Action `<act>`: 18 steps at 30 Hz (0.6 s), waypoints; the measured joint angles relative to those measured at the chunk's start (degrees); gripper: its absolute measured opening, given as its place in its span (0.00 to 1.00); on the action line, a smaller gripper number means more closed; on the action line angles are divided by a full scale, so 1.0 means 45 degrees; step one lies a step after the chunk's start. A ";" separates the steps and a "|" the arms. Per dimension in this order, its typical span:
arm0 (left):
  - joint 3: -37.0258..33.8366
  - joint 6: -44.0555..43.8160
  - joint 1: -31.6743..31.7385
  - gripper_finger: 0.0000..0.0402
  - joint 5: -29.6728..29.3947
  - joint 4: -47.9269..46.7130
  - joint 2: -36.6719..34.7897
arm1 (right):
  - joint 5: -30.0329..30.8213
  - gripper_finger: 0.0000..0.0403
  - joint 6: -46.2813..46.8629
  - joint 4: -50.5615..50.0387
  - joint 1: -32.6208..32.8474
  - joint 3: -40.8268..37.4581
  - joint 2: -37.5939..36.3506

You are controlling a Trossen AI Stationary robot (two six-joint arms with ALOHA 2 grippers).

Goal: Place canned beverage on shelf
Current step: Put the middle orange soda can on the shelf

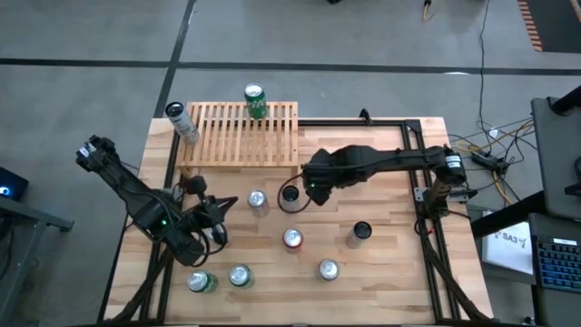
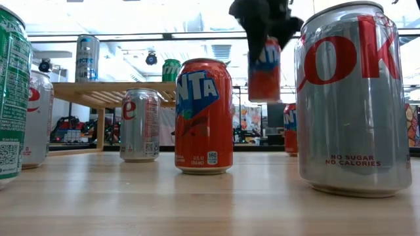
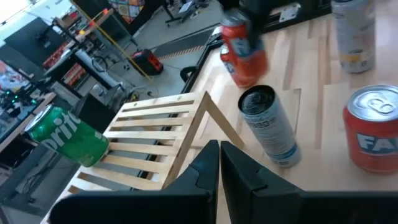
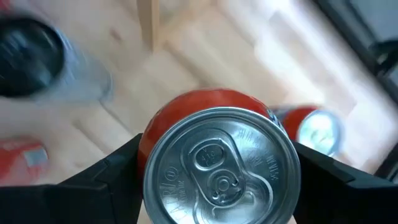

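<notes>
Right gripper (image 4: 217, 180) clamped on an orange Fanta can (image 4: 217, 155) with a silver pull-tab lid — one dark finger on each side of the can, seen in the right wrist view. In the low view, the same can (image 2: 264, 69) hanging clear of the light-wood tabletop (image 2: 197, 203), under the dark gripper. From above, held near the table's middle, just off the front right corner of the low slatted light-wood shelf (image 1: 241, 136) and not over it.

On the shelf: a green Sprite can (image 1: 255, 100) at the far edge. At its left end, a tall silver-and-blue can (image 1: 183, 123).

Left gripper (image 3: 219, 180) closed on nothing, fingers pressed together, hovering high over the table's left front part, pointing toward the shelf.

Standing on the table: a second orange Fanta can (image 2: 203, 116), a silver Diet Coke can (image 2: 140, 124) behind it, a big silver no-sugar Coke can (image 2: 354, 98) closest to the low camera on the right, a green can (image 2: 13, 98) at the left edge.
</notes>
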 joint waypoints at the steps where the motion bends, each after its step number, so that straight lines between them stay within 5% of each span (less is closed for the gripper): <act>1: 0.0000 0.0000 -0.0042 0.00 0.0000 0.0000 0.0000 | 0.0225 0.70 -0.0112 -0.0085 0.0000 0.0368 0.0000; 9: 0.0000 -0.0074 -0.0054 0.00 -0.0085 0.0016 0.0000 | 0.1924 0.70 -0.1934 0.0242 -0.0045 0.3027 0.0005; 18: 0.0000 -0.0157 -0.0049 0.00 -0.0180 0.0310 0.0000 | 0.1041 0.70 -0.4018 0.2447 -0.0340 0.3624 0.0029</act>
